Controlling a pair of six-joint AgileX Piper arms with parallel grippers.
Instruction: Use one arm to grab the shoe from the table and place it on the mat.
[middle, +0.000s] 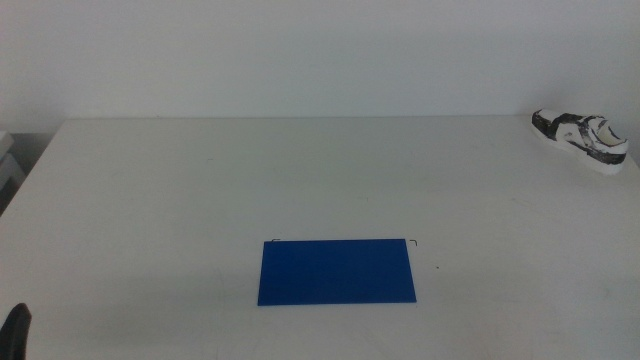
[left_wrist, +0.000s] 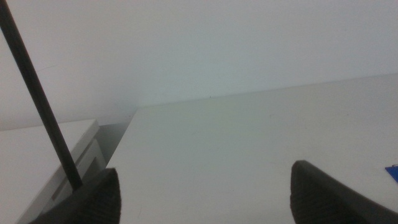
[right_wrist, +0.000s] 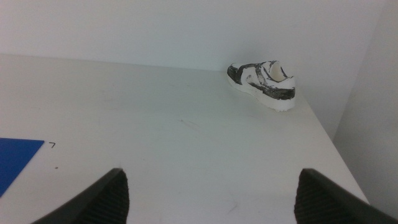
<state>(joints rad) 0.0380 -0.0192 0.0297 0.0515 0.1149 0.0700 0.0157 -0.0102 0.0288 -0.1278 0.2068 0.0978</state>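
One sneaker (middle: 582, 141) stands upright at the far right corner of the white table (middle: 300, 180), well apart from both grippers. The right gripper (right_wrist: 211, 199) has its jaws spread wide and holds nothing; the left gripper (left_wrist: 205, 193) likewise. The blue mat (middle: 336, 271) lies flat near the front, bare. A white wall is behind.

The middle view looks forward and down from above the bench's (middle: 200, 180) near edge, taking in its whole width up to the far edge and the wall. The left wrist view sits low and close over the bench (left_wrist: 236, 143) by its left edge, facing the far wall. The right wrist view, equally low, looks across the bench (right_wrist: 186, 137) toward the far right corner. Middle and right wrist views share the shoe (middle: 581, 137) (right_wrist: 262, 83) and the mat (middle: 337, 271) (right_wrist: 15, 158).
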